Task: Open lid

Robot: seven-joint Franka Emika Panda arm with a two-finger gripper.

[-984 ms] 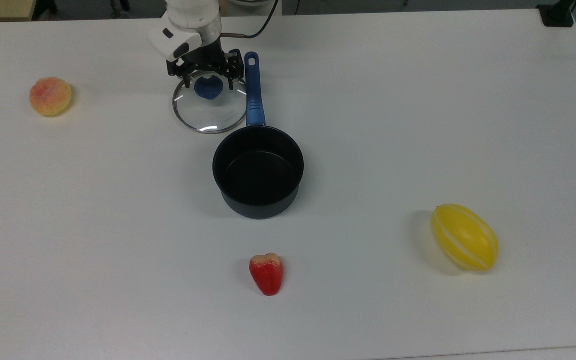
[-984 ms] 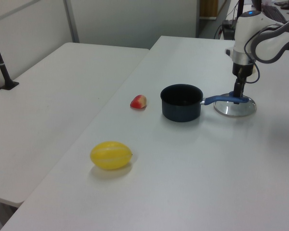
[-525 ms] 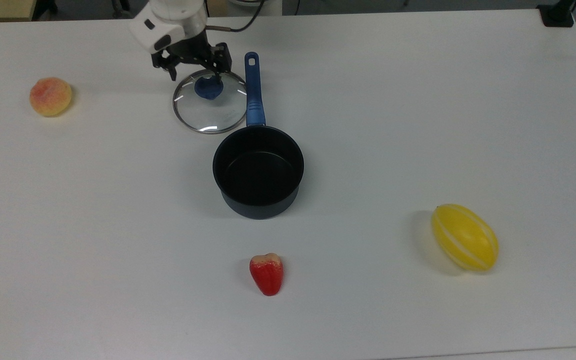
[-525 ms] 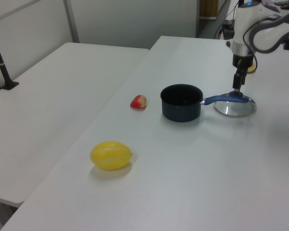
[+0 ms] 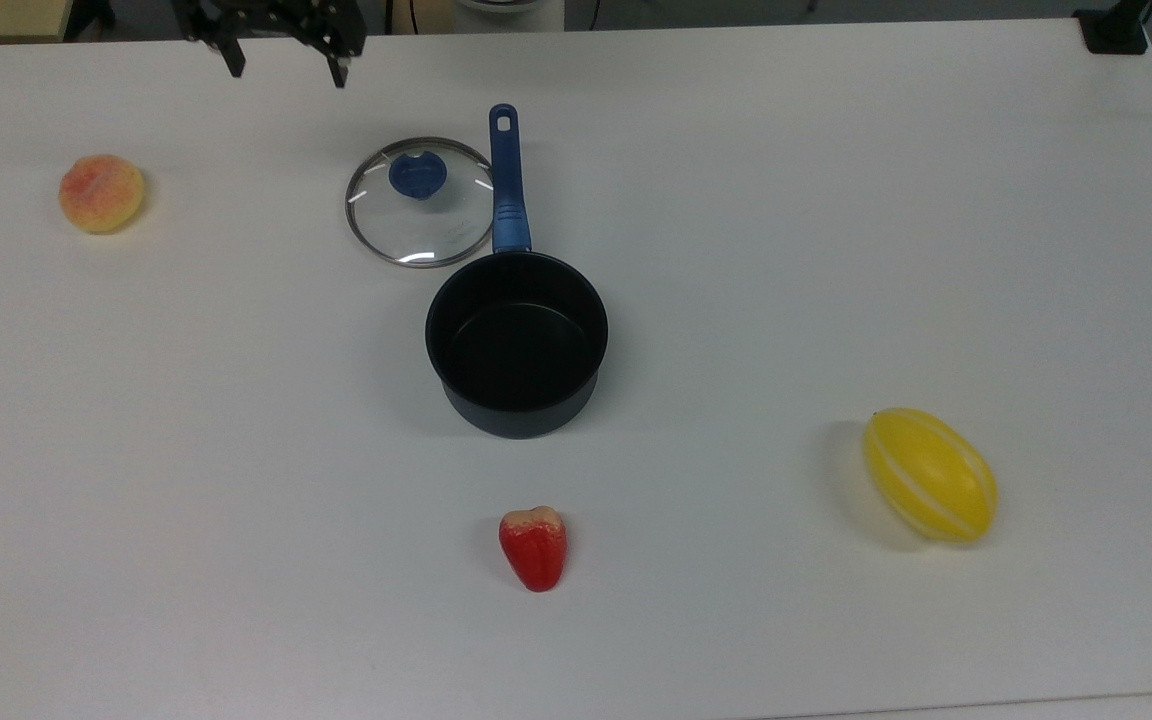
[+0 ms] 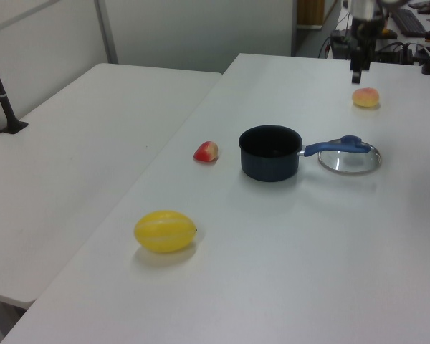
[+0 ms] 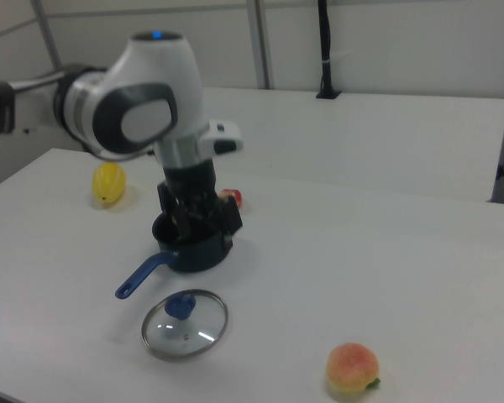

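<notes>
One lid (image 5: pixel 419 202) we note flat on the table (image 5: pixel 836 200), clear glass, metal rim, blue knob, beside the saucepan (image 5: pixel 516 340) handle, toward the top view's upper edge, gripper (image 5: pixel 281 62) fingers apart, raised, empty.

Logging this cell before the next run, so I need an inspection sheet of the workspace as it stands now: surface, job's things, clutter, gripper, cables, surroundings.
Surface: white table, no spills seen.
Job's things: lid lies flat on the table, knob up, beside the saucepan's blue handle; saucepan uncovered, nothing inside.
Clutter: peach at the top view's left, red fruit below the saucepan, yellow melon at the top view's right.
Gripper: gripper open, holding nothing, raised off the lid.
Cables: a dark cable behind the table's far edge in the top view.
Surroundings: second white table, grey partition wall.
</notes>
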